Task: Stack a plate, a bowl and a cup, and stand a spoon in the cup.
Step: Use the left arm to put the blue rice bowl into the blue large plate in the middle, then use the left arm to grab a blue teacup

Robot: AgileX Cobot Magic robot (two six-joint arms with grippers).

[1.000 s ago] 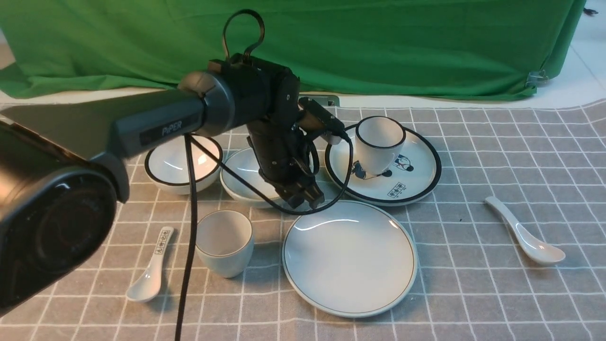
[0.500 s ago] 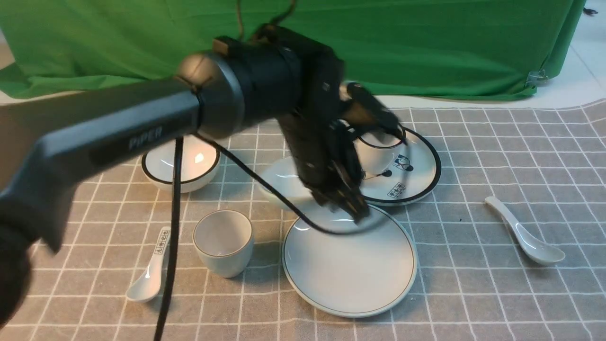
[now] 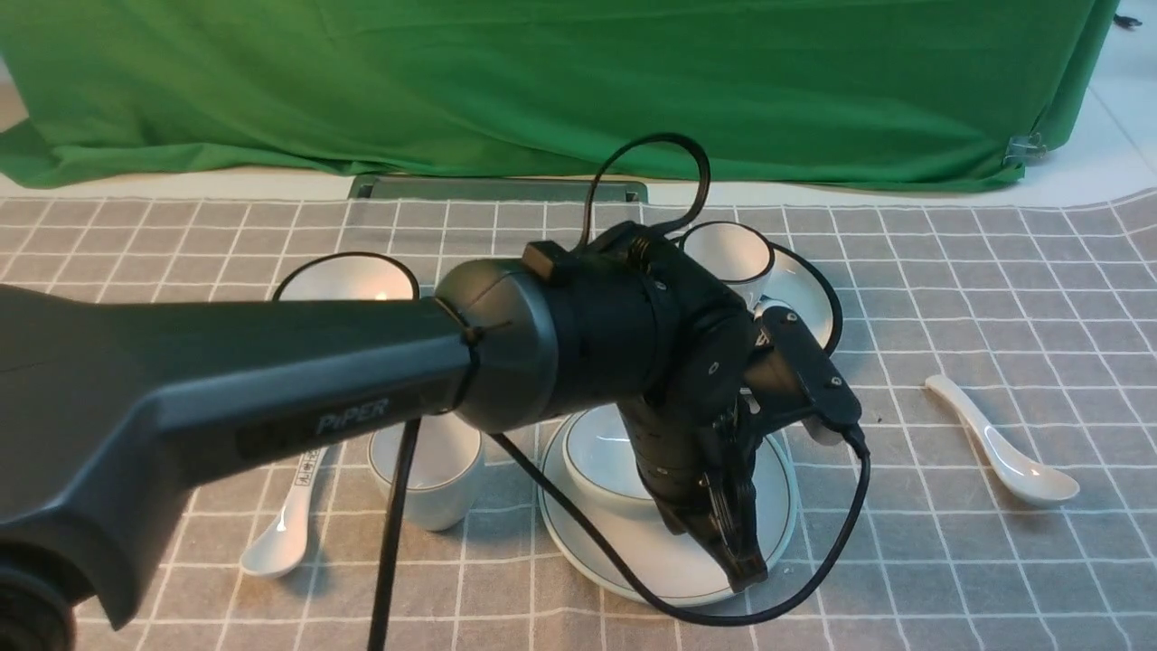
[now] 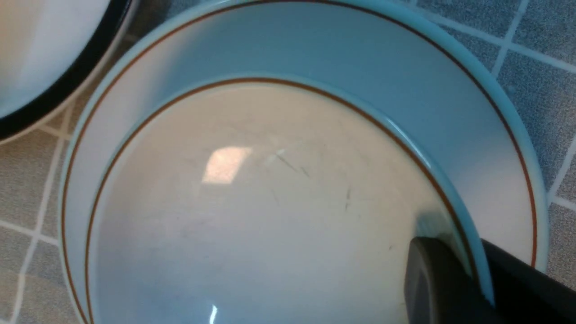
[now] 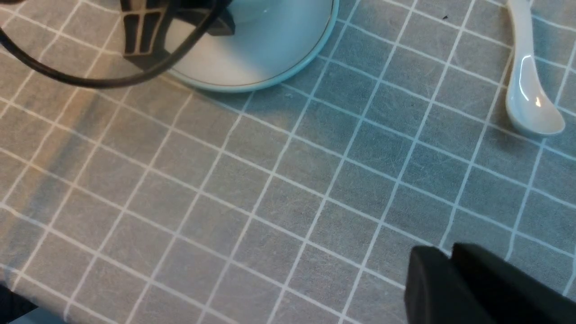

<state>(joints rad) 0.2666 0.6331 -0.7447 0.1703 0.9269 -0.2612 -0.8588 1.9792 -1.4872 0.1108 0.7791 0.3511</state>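
Note:
The plain plate lies at the table's front centre. The thin-rimmed bowl is over its middle, and I cannot tell if it rests on the plate. My left gripper is shut on the bowl's right rim. In the left wrist view one finger is inside the bowl, the other is outside, and the plate rings it. The cup stands left of the plate, partly behind my left arm. The plain spoon lies far right. My right gripper is shut and empty, high over bare cloth.
A black-rimmed bowl stands at the back left. A black-rimmed cup stands on a black-rimmed plate behind the plain plate. A marked spoon lies front left. The right wrist view shows the plate and plain spoon.
My left arm has carried the bowl from behind the plate forward and to the right, over the plate. The other dishes have not moved.

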